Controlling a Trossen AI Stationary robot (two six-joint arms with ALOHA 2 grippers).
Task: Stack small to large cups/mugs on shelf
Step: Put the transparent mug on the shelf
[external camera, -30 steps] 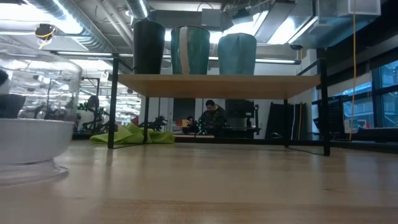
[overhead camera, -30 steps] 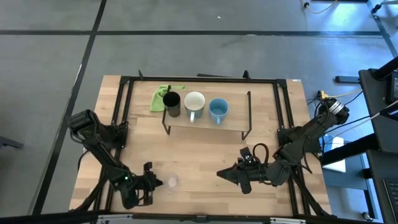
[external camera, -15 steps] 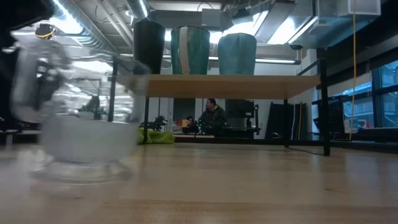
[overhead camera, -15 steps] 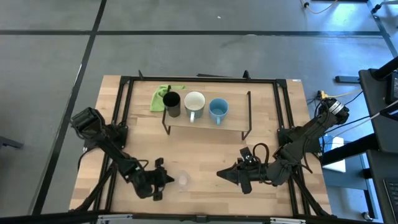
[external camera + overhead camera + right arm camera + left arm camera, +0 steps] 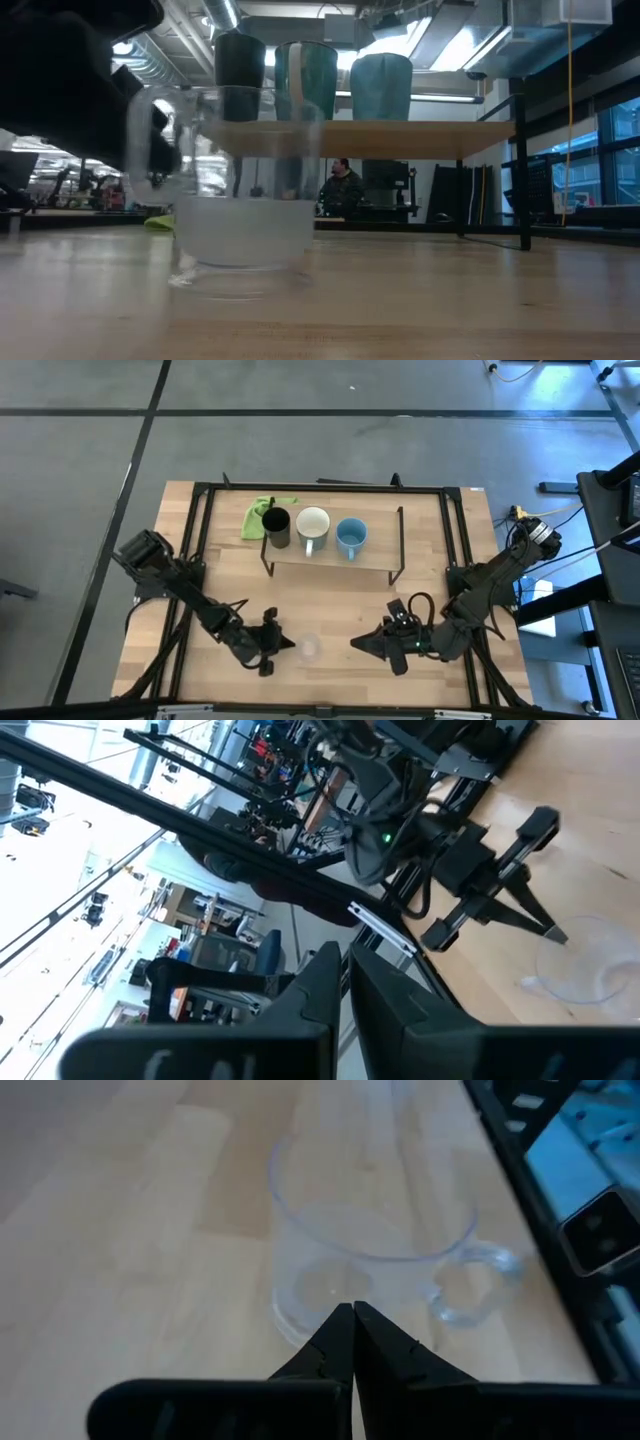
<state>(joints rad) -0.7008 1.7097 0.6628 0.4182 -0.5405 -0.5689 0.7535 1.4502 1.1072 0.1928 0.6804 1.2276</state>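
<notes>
The clear cup stands upright on the bare desk, in front of the shelf and between my two arms. My left gripper is low on the desk, just beside the cup, its jaws pressed together to a point with nothing between them; in the wrist view the tips meet at the cup's near wall. My right gripper is held high above the desk, to the right of the cup, jaws also closed and empty.

I judge this cup light, stiff and slick: a nudge should make it slide over the wood rather than tip, though it looks taller than it is wide. It has a small clear handle on the side, too thin to trust. Better to open wide and pinch across the wall below the rim, gently, as it may crack or squirt out.

The black cup, white mug and blue mug already stand in a row on the shelf.
</notes>
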